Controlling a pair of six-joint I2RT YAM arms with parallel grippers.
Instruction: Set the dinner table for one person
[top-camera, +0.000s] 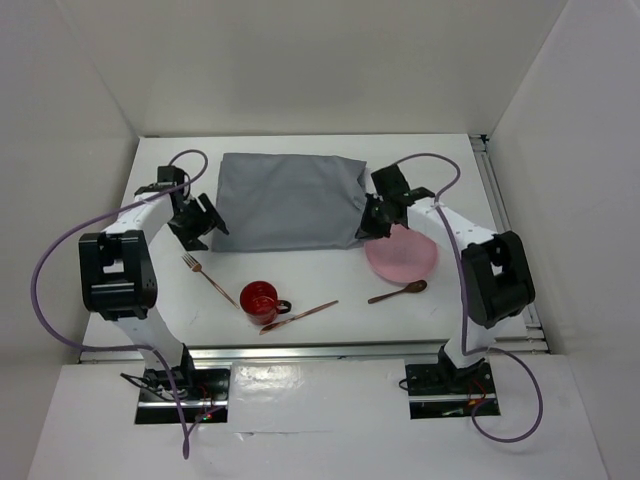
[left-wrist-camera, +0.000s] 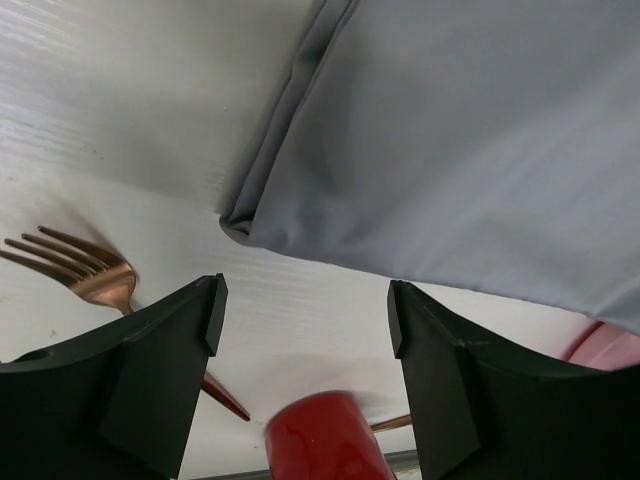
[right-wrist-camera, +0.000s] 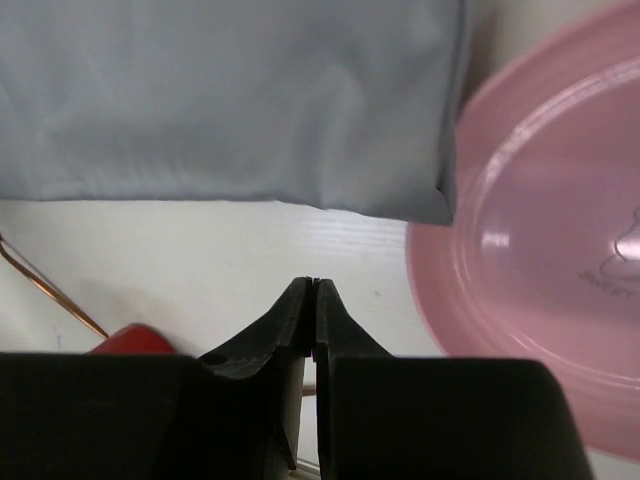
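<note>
The white dinner table (top-camera: 320, 268) holds a grey placemat (top-camera: 287, 200) at the back middle. A pink plate (top-camera: 402, 254) lies at its right front corner, partly under it. A copper fork (top-camera: 207, 277), red mug (top-camera: 260, 300), copper knife (top-camera: 300, 316) and brown spoon (top-camera: 399, 292) lie in front. My left gripper (top-camera: 205, 228) is open and empty at the placemat's left front corner (left-wrist-camera: 240, 222). My right gripper (top-camera: 372, 226) is shut and empty just off the placemat's right front corner (right-wrist-camera: 440, 205), beside the plate (right-wrist-camera: 560, 270).
White walls enclose the table on the left, back and right. A metal rail (top-camera: 505, 215) runs along the table's right edge and another along the front. Purple cables loop from both arms.
</note>
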